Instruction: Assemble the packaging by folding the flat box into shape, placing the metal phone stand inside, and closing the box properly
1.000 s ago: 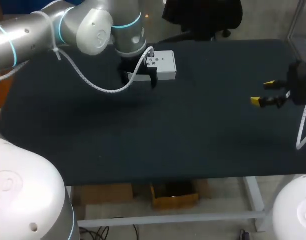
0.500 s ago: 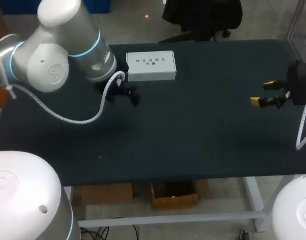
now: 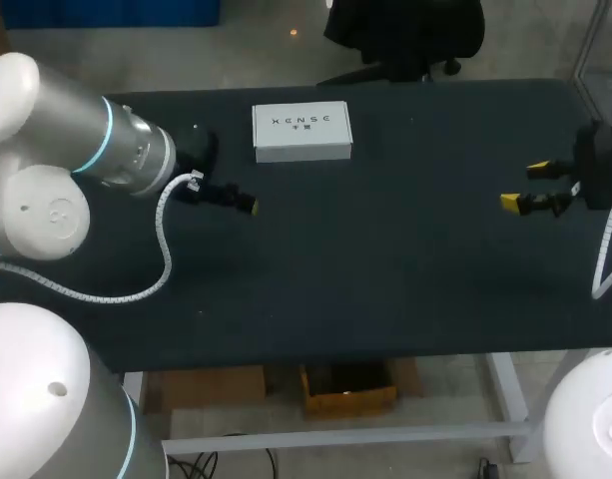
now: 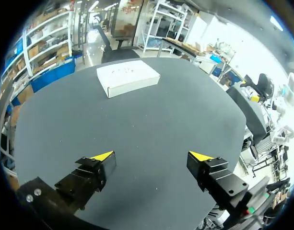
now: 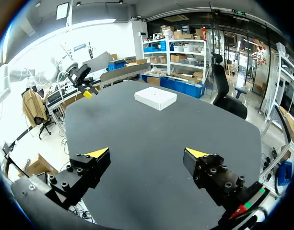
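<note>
A white box (image 3: 302,132) lies shut and flat-lidded at the back middle of the table. In the left wrist view the box (image 4: 127,78) is well ahead of my left gripper (image 4: 154,155), whose fingers stand wide open with nothing between them. From the head view, my left gripper (image 3: 236,198) hangs to the left of and nearer than the box, apart from it. My right gripper (image 3: 530,187) is at the table's right side, open and empty. It is also open in its own view (image 5: 147,152), with the box (image 5: 155,97) far ahead. No phone stand shows in any view.
The black table top (image 3: 385,279) stretches between the two arms. My left arm's gripper (image 5: 84,79) shows far off in the right wrist view, to one side of the box. The table's front edge (image 3: 365,351) runs near the camera.
My left arm has drawn back from over the box, going left and toward the near side, and the box is now uncovered. The box and the right arm have not moved.
</note>
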`<state>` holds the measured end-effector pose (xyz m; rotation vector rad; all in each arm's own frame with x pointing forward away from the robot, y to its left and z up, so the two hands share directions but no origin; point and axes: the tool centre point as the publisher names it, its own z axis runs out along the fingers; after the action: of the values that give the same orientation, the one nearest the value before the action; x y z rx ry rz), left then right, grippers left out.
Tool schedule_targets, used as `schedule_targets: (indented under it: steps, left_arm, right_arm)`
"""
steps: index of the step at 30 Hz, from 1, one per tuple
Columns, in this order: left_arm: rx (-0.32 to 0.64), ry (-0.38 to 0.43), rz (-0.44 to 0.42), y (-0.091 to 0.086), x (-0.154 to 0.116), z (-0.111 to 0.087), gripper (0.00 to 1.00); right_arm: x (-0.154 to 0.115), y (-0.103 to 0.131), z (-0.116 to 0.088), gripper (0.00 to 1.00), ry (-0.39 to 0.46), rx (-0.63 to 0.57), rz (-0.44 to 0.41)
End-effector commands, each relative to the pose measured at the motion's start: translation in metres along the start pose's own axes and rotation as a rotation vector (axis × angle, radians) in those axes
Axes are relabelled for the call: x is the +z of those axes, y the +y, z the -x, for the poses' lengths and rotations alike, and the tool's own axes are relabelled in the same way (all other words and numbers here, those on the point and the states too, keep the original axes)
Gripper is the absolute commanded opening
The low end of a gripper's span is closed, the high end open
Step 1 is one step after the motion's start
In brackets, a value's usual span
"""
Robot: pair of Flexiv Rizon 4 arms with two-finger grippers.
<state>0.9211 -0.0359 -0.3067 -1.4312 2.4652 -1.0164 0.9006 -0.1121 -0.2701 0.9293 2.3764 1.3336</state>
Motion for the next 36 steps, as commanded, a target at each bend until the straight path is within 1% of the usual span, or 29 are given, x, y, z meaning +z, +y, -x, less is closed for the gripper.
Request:
schedule_targets:
  steps: [1,3,4,7,10,13,16,20,24,28,32,36]
  left_arm:
    - [0.037,0.126,-0.067,0.003,0.0,0.005,1.0]
    - [0.058,0.14,-0.068,0.004,0.0,0.006,1.0]
    - [0.078,0.169,-0.073,0.005,0.0,0.007,1.0]
    - [0.118,0.2,-0.085,0.007,-0.002,0.008,1.0]
    - [0.156,0.211,-0.086,0.01,-0.006,0.006,1.0]
    - [0.207,0.206,-0.106,0.012,-0.012,0.001,1.0]
    - [0.25,0.177,-0.139,0.017,-0.019,-0.005,1.0]
    - [0.284,0.158,-0.191,0.02,-0.028,-0.009,1.0]
    - [0.32,0.126,-0.215,0.021,-0.036,-0.015,1.0]
    - [0.332,0.107,-0.224,0.018,-0.044,-0.019,1.0]
    - [0.332,0.124,-0.245,0.015,-0.051,-0.018,1.0]
    - [0.332,0.134,-0.242,0.011,-0.055,-0.018,1.0]
  right_arm:
    - [-0.002,-0.001,0.0,1.0,0.005,-0.001,0.006]
    - [-0.002,-0.001,0.0,1.0,0.005,-0.001,0.006]
    - [-0.002,-0.001,0.0,1.0,0.005,-0.001,0.006]
    - [-0.002,-0.001,0.0,1.0,0.005,-0.001,0.006]
    - [-0.002,-0.001,0.0,1.0,0.005,-0.001,0.006]
    - [-0.002,-0.001,0.0,1.0,0.005,-0.001,0.006]
    - [-0.002,-0.001,0.0,1.0,0.005,-0.001,0.006]
    - [-0.002,-0.001,0.0,1.0,0.005,-0.001,0.006]
    - [-0.002,-0.001,0.0,1.0,0.005,-0.001,0.006]
    - [-0.002,-0.001,0.0,1.0,0.005,-0.001,0.006]
    - [-0.002,-0.001,0.0,1.0,0.005,-0.001,0.006]
    - [-0.002,-0.001,0.0,1.0,0.005,-0.001,0.006]
